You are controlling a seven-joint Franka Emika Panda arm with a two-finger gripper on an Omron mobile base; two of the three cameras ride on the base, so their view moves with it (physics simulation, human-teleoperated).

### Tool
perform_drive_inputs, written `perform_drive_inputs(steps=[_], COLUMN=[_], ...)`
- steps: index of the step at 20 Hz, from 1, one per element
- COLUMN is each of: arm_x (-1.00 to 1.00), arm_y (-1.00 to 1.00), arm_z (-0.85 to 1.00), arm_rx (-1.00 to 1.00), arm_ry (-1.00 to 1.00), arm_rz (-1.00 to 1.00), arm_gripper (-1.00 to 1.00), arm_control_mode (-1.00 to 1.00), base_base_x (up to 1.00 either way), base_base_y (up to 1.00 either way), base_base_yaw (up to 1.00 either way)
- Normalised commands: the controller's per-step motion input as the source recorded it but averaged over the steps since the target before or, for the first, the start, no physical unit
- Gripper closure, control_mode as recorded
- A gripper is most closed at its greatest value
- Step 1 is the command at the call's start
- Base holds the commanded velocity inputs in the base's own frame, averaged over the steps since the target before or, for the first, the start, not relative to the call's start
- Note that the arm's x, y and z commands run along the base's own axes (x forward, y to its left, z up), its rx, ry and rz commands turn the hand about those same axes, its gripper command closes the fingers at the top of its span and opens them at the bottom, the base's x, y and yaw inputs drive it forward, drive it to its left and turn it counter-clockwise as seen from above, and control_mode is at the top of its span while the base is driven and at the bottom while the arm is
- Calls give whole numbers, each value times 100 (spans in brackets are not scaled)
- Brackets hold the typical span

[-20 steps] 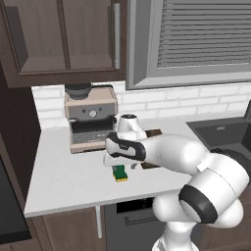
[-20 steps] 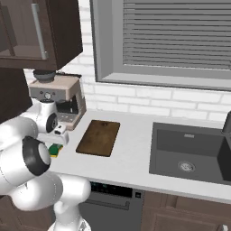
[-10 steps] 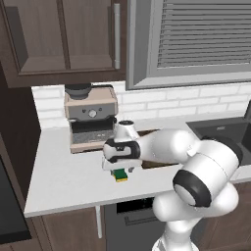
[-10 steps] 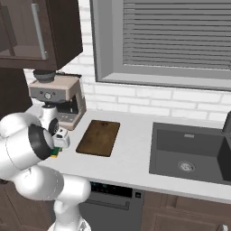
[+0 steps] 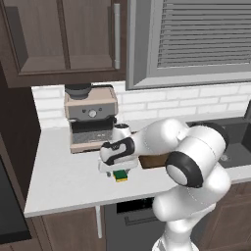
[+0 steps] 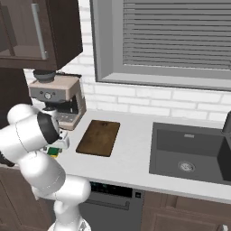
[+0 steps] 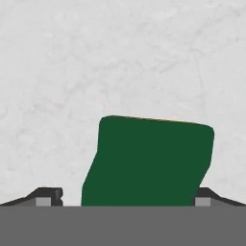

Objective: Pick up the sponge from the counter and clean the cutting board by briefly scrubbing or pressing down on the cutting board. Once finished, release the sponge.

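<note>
The counter [image 5: 63,176] is carrying everything here: coffee machine [image 5: 90,117] at the back by the wall, sink [image 6: 189,153] off to the right end, cutting board [image 6: 98,137] lying flat btwn them, roughly mid-depth. The arm is bending low over the front-left stretch of the counter, and the gripper [image 5: 115,169] is hanging right above the sponge [image 5: 120,176], which is sitting close to the counter's front edge, just left of the board and apart from it.

In the hand view the sponge [image 7: 149,161] is lying btwn the two fingertips [image 7: 48,196], jaws spread wide w/ a gap on the left but none visible on the right.

The sponge is looking light and squashy, prob. giving under a squeeze, so pinching across the narrow sides, low enough to catch the yellow layer, seems best. Front edge is close, so a nudge fwd could drop it off. Open counter is lying to the left; path right to the board is looking clear.
</note>
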Motion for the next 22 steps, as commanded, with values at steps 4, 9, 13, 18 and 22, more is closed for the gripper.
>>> perform_drive_inputs(steps=[4, 9, 13, 18, 22], arm_x=[0, 0, 0, 0, 0], arm_y=[0, 5, 11, -29, -77], arm_z=[-36, -40, -58, -35, 2], arm_rx=[-4, -9, -4, 1, 10], arm_ry=[0, 0, 0, 0, 0], arm_rz=[0, 0, 0, 0, 1], arm_gripper=[-100, 100, 100, 100, 100], arm_control_mode=[-100, -100, -100, -100, -100], base_base_x=[0, 0, 0, 0, 0], base_base_y=[0, 0, 0, 0, 0], base_base_yaw=[0, 0, 0, 0, 0])
